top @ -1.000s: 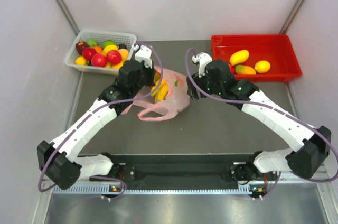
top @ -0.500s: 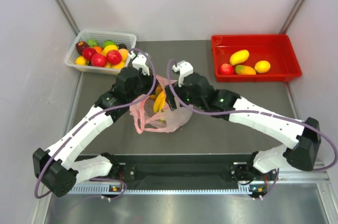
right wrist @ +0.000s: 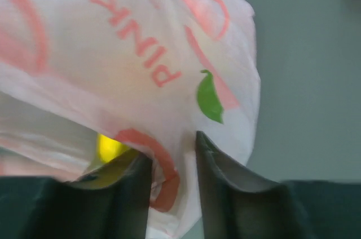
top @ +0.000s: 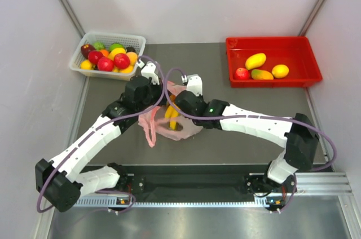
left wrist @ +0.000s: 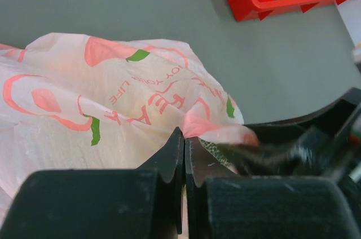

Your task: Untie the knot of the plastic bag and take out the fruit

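Both hands work at the plastic bag [top: 186, 131] lying on the desk [top: 242, 143].
The left hand [left wrist: 184, 151] is closed tight, pinching a fold of pink film at the bag's left side. The right hand [right wrist: 172, 157] is at the bag's right side, its fingers narrowly parted with film between them. Yellow bananas [top: 172, 116] show inside the bag.

The plastic bag [left wrist: 113, 120] is thin, translucent pink film, softly crinkled with a faint sheen; the surface [left wrist: 169, 13] looks matt grey, the red tray [top: 299, 47] glossy moulded plastic
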`<move>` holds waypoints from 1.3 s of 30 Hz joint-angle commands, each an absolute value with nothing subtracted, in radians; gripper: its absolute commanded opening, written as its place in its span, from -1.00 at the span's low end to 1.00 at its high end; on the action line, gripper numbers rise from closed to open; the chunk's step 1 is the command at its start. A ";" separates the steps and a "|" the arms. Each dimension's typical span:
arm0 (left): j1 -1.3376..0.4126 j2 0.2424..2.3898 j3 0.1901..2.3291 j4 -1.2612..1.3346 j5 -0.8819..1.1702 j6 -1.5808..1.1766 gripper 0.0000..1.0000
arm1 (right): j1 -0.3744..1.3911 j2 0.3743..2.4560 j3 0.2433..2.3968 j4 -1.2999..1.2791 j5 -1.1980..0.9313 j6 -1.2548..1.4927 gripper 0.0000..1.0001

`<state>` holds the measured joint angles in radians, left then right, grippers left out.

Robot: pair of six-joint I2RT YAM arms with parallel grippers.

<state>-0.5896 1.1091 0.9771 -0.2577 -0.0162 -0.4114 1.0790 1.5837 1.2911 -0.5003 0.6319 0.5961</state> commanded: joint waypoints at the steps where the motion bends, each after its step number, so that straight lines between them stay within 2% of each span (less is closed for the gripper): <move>1: -0.591 1.045 0.959 -0.229 -0.063 -0.410 -1.00 | 1.046 1.579 1.306 -0.606 0.759 0.678 -0.57; 3: -0.591 1.017 0.939 -0.233 -0.075 -0.405 -1.00 | 1.022 1.534 1.253 -0.620 0.775 0.654 -0.84; 5: -0.591 1.003 0.928 -0.233 -0.094 -0.406 -1.00 | 1.003 1.497 1.198 -0.617 0.784 0.621 -0.90; 11: -0.591 0.983 0.882 -0.235 -0.109 -0.425 -1.00 | 0.920 1.390 1.126 -0.623 0.761 0.421 -0.90; 17: -0.591 0.963 0.839 -0.215 -0.118 -0.472 -1.00 | 0.784 1.286 1.055 -0.500 0.723 0.265 -0.90; 21: -0.591 0.951 0.787 -0.169 -0.094 -0.549 -1.00 | 0.629 1.324 1.107 -0.471 0.698 0.189 -0.86; 26: -0.592 0.979 0.741 -0.095 -0.005 -0.627 -1.00 | 0.552 1.425 1.228 -0.478 0.718 0.141 -0.84; 29: -0.592 1.003 0.729 -0.058 0.055 -0.656 -1.00 | 0.546 1.445 1.256 -0.492 0.640 0.134 -0.60; 30: -0.592 1.012 0.726 -0.052 0.058 -0.661 -1.00 | 0.546 1.427 1.252 -0.489 0.599 0.135 -0.24; 33: -0.592 1.020 0.723 -0.029 0.064 -0.667 -1.00 | 0.548 1.349 1.215 -0.486 0.412 0.146 0.34; 36: -0.592 1.032 0.724 -0.008 0.077 -0.673 -1.00 | 0.566 1.235 1.174 -0.503 0.328 0.182 0.63; 39: -0.592 1.052 0.727 0.024 0.092 -0.681 -1.00 | 0.593 1.111 1.135 -0.525 0.284 0.204 0.73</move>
